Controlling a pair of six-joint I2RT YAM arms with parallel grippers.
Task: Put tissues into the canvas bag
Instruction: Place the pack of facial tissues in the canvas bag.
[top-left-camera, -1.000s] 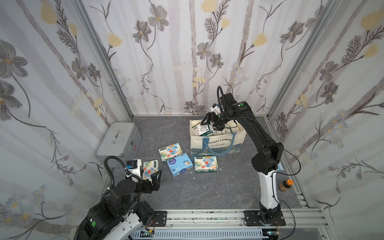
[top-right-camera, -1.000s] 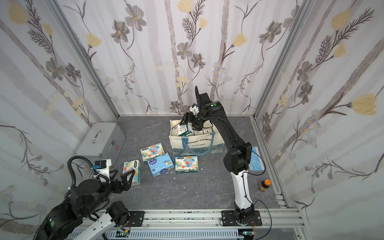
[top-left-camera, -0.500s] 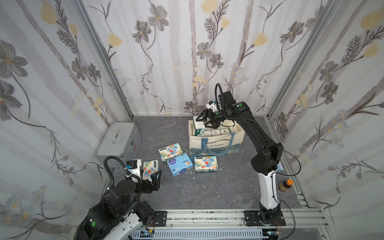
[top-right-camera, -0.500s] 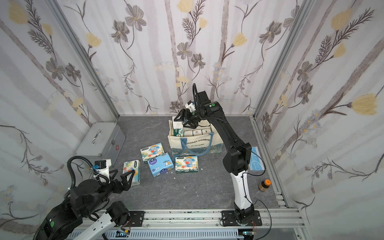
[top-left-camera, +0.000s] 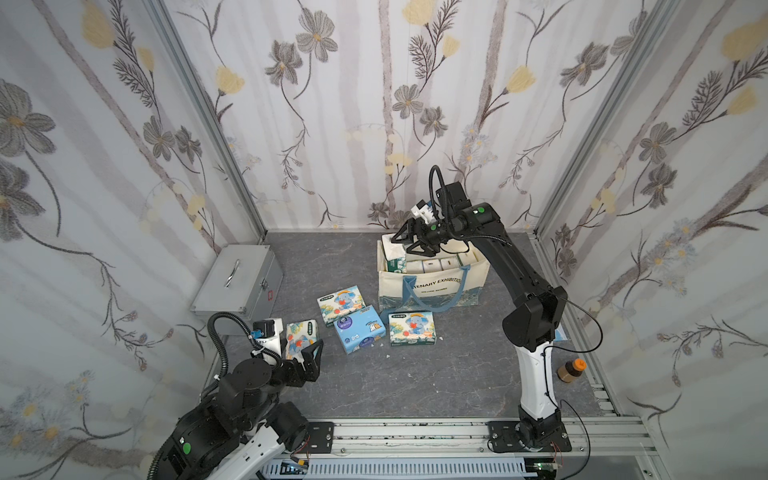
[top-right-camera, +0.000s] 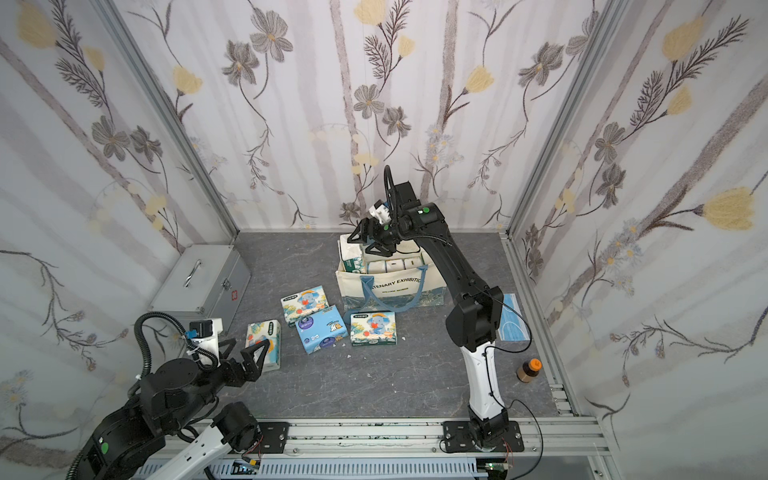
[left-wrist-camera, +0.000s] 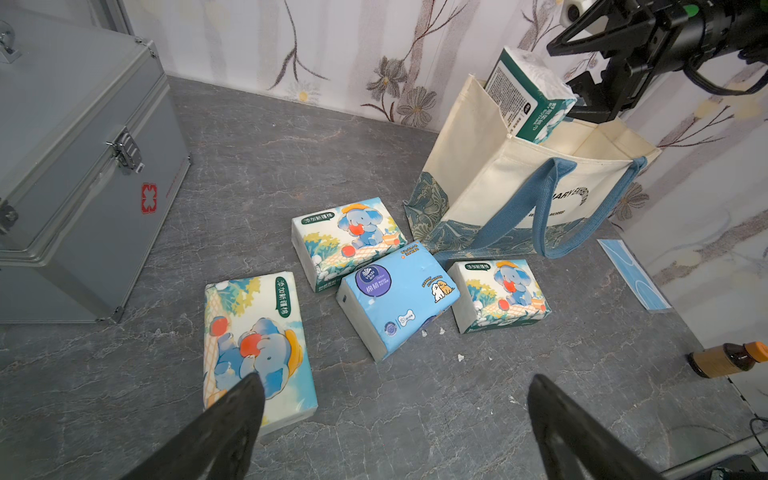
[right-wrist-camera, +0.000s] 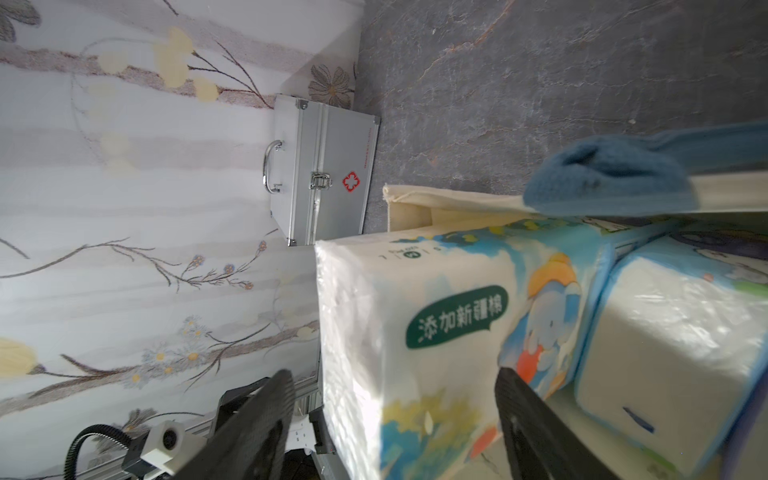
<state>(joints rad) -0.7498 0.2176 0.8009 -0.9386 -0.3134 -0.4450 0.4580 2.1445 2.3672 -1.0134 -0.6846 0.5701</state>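
Several tissue packs (top-left-camera: 434, 264) sit in the canvas bag (top-left-camera: 440, 289); the right tool (top-left-camera: 400, 245), jaws apart, straddles an upright pack (top-left-camera: 392, 254) poking from its end, seemingly ungripped. Four loose packs (top-left-camera: 340, 300) are left on the surface (top-left-camera: 436, 374), the left tool (left-wrist-camera: 392, 380) wide open, empty, above one.

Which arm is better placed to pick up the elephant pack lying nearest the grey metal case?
Left. The left tool, open, hovers just beside that elephant pack. The right tool is far off at the canvas bag, astride an upright pack that sticks out of it.
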